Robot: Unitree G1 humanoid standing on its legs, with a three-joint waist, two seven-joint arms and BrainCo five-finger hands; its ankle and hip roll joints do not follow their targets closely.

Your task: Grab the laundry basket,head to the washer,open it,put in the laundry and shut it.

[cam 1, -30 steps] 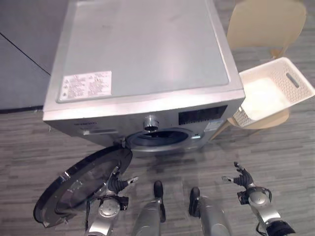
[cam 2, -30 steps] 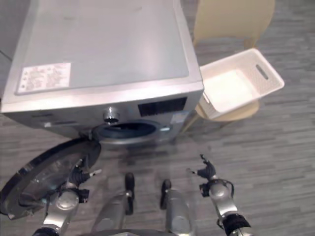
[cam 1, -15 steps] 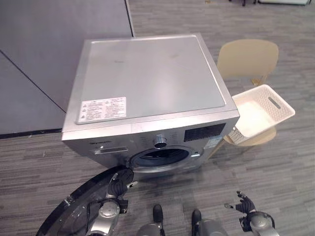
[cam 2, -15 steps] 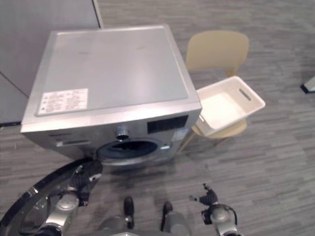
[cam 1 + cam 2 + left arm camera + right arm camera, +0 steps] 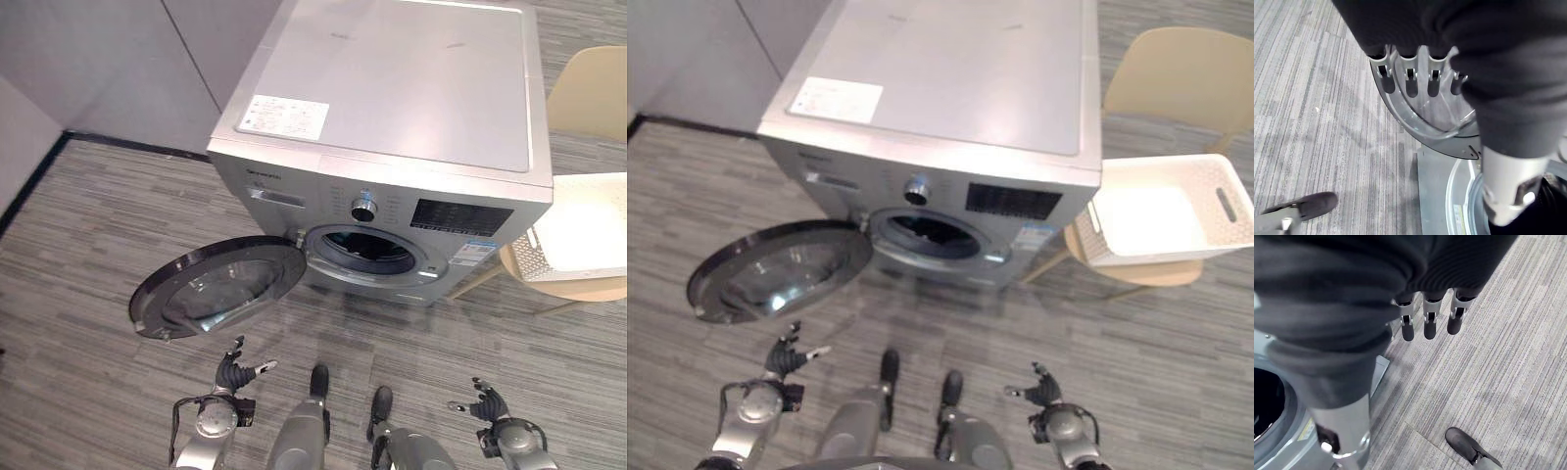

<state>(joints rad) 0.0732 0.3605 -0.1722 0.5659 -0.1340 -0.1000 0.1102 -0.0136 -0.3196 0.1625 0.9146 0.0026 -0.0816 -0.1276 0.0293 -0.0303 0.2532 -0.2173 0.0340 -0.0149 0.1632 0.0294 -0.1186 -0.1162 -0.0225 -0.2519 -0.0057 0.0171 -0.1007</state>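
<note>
The silver washer (image 5: pixel 392 108) stands ahead with its round door (image 5: pixel 220 294) swung wide open to the left, and the dark drum opening (image 5: pixel 377 253) is exposed. The white laundry basket (image 5: pixel 1161 211) rests on a beige chair (image 5: pixel 1185 73) to the washer's right, and its inside shows plain white. My left hand (image 5: pixel 235 370) hangs low in front of the door, apart from it, its fingers (image 5: pixel 1413 81) straight and empty. My right hand (image 5: pixel 1043 392) hangs low on the right, fingers (image 5: pixel 1430 318) relaxed, holding nothing.
Grey wood-grain floor (image 5: pixel 88 235) spreads around the washer. A grey wall (image 5: pixel 88 59) runs behind it on the left. The open door juts out over the floor left of the drum.
The whole picture has shifted, so the camera has moved. My left hand was at the door's rim earlier and is now apart from it. The door stays open.
</note>
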